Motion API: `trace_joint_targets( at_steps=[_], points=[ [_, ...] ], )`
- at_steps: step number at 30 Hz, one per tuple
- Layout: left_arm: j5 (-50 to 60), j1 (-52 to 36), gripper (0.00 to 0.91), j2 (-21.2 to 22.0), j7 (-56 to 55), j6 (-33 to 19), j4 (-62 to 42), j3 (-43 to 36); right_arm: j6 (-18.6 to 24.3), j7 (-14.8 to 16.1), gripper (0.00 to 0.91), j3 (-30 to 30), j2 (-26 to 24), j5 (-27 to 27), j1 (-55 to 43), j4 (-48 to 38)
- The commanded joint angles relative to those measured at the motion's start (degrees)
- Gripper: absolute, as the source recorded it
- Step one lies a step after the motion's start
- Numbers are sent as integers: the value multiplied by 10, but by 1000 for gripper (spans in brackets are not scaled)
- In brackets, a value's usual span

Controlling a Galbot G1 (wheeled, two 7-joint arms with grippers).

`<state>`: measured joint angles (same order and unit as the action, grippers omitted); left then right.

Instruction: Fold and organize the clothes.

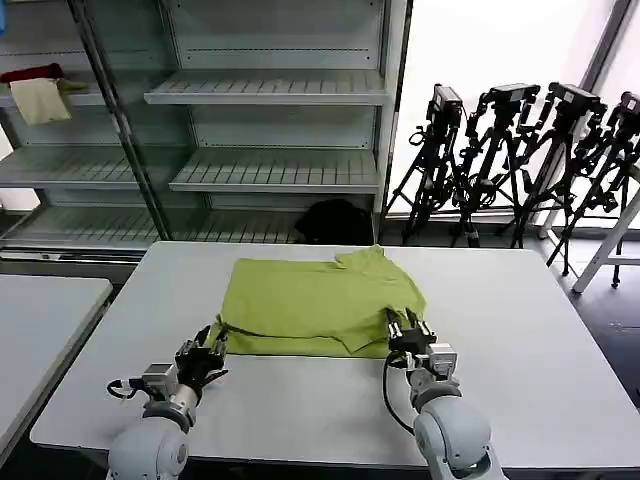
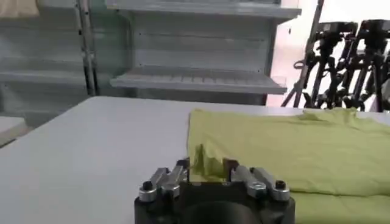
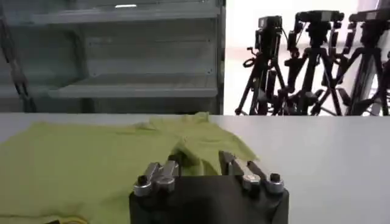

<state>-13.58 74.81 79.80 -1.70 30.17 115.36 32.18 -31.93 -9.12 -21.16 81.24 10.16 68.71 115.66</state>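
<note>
Since the T-shirt (image 1: 318, 303) looks soft and limp, both near corners suit gripping; left gripper (image 1: 207, 352) at seven o'clock and right gripper (image 1: 408, 333) at five pinch its hem.

Head camera looks down; wrist cameras — low, close (table-level) — share the T-shirt (image 1: 315, 305).

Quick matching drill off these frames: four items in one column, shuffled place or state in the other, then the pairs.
1. T-shirt
2. left gripper
3. right gripper
4. tripods

A. on the floor behind the table
B. at the shirt's near right corner
C. lying on the white table
D. pinching the shirt's near left corner

Pairs: 1-C, 2-D, 3-B, 4-A
</note>
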Motion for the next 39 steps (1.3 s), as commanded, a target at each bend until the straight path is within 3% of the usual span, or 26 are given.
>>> trace_joint_targets(
  at_steps=[1,9,18,30,35,36,37,39],
  points=[
    [4,10,907,0,2,-1,9,0,1,0,907,-5,-8,-3,4,4],
    [6,20,907,3,0,-1,3,3,12,8,907,-36,-34,8,50,19],
    [6,27,907,4,2,-5,10,0,6,-3,907,-110,-48,51,15,0],
    [9,30,907,4,2,-8,7,2,25,11,907,-95,-47,57,35,5],
    [11,31,907,3,1,-7,9,5,-1,15,907,-90,-42,45,27,13],
    [11,32,907,3,1,-6,9,5,-1,15,887,-89,-43,43,30,13],
    [16,32,907,3,1,-3,8,5,2,20,776,-84,-49,44,44,15],
    [21,31,907,1,1,1,5,4,8,26,766,-78,-50,44,60,11]
  ],
)
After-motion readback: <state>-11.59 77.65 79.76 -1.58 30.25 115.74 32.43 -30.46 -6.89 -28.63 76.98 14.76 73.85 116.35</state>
